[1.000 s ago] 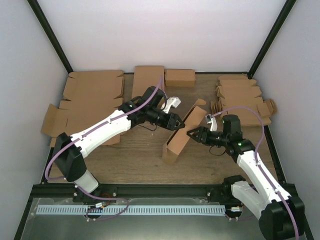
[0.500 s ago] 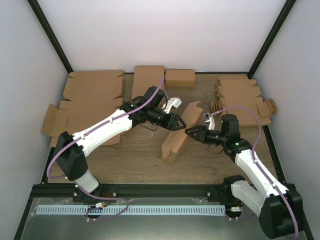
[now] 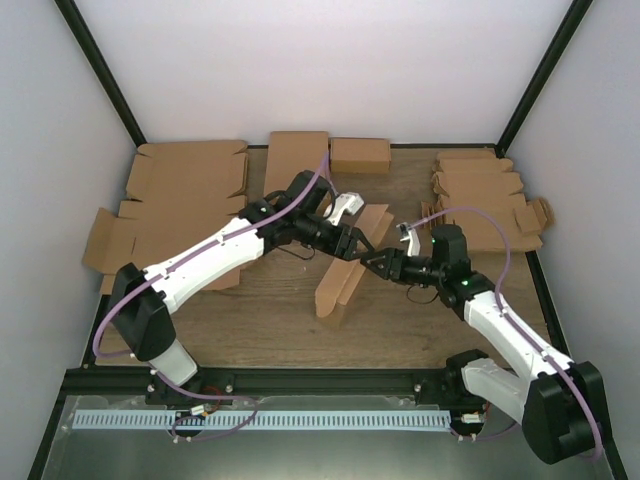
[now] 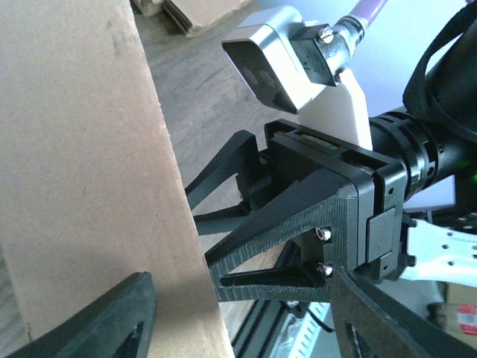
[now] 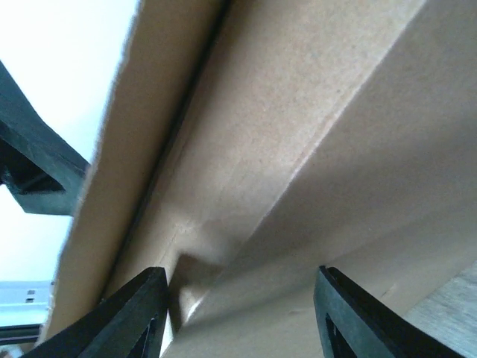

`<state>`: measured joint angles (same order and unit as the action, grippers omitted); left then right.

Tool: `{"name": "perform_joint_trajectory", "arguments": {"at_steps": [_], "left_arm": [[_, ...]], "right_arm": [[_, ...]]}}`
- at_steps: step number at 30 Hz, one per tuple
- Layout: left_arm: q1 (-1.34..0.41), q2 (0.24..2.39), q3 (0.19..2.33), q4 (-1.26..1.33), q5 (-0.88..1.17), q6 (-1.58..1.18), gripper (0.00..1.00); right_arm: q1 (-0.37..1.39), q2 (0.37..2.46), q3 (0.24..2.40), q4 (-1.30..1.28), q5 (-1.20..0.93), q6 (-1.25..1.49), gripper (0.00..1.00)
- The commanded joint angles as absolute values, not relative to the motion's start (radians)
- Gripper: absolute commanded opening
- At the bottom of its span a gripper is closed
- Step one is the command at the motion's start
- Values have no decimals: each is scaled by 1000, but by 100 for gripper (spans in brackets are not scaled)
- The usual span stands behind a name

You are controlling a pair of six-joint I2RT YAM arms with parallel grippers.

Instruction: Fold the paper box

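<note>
left end effector [image 3: 351, 244], right end effector [image 3: 366, 262] both released, straddling paper box [image 3: 335, 290] wall; right advanced leftward, box shoved left

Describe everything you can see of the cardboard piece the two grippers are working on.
The paper box is plain brown cardboard, long and narrow, folded into an open trough with a creased wall. It lies diagonally in the middle of the table, its near end on the wood and its far end apparently raised. The left gripper and right gripper meet it from opposite sides, each with open jaws straddling a wall.
</note>
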<state>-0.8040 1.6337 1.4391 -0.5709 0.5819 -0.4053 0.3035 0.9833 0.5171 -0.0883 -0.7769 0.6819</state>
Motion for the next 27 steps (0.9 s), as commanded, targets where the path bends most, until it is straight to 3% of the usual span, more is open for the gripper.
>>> {"name": "perform_joint_trajectory", "arguments": {"at_steps": [1, 9, 13, 17, 27], "left_arm": [[-804, 1605, 1507, -634, 524, -374, 69], [-804, 1515, 1474, -782, 272, -333, 92], [-787, 1485, 1355, -696, 308, -363, 99], [-774, 1503, 1309, -590, 461, -396, 100], [-773, 1596, 1291, -500, 602, -406, 85]], "right_arm": [[317, 1001, 604, -223, -678, 593, 56], [296, 1021, 699, -342, -633, 499, 61], [294, 1035, 694, -325, -672, 508, 57], [293, 1056, 681, -295, -718, 524, 52], [336, 1116, 638, -194, -779, 572, 46]]}}
